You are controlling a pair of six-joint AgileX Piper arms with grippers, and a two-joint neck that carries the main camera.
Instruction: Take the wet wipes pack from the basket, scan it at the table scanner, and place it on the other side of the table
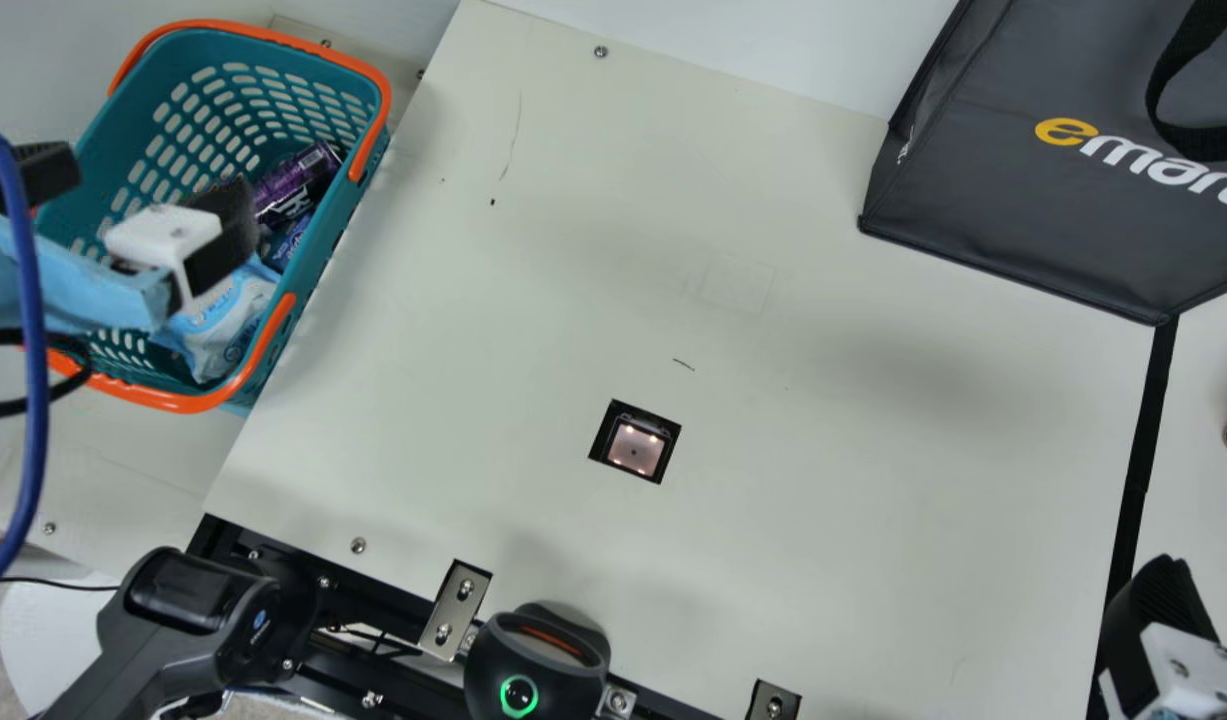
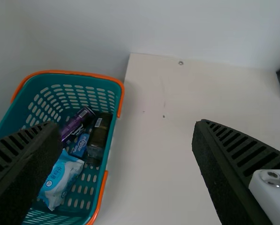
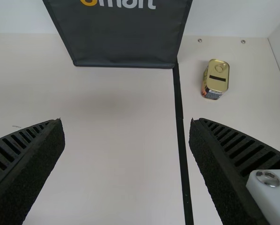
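Main view: wet wipes pack point(image 1: 223, 325) is lying in the basket point(image 1: 348, 220), near end, left of the table point(image 1: 823, 560). I'm reading pick, scan at the table scanner point(image 1: 635, 447) and place as all to do. Left gripper point(image 1: 158, 182) is hiding part of the pack.

Left wrist view: I'm seeing it spread, pinching nothing, maybe masking the pack's edge.

Right wrist view: right gripper point(image 3: 126, 140) is standing spread, empty; far bag point(image 3: 125, 37) is running out of frame.

Wet wipes pack point(image 1: 219, 335) lies in basket point(image 1: 333, 238), left of scanner point(image 1: 634, 447).
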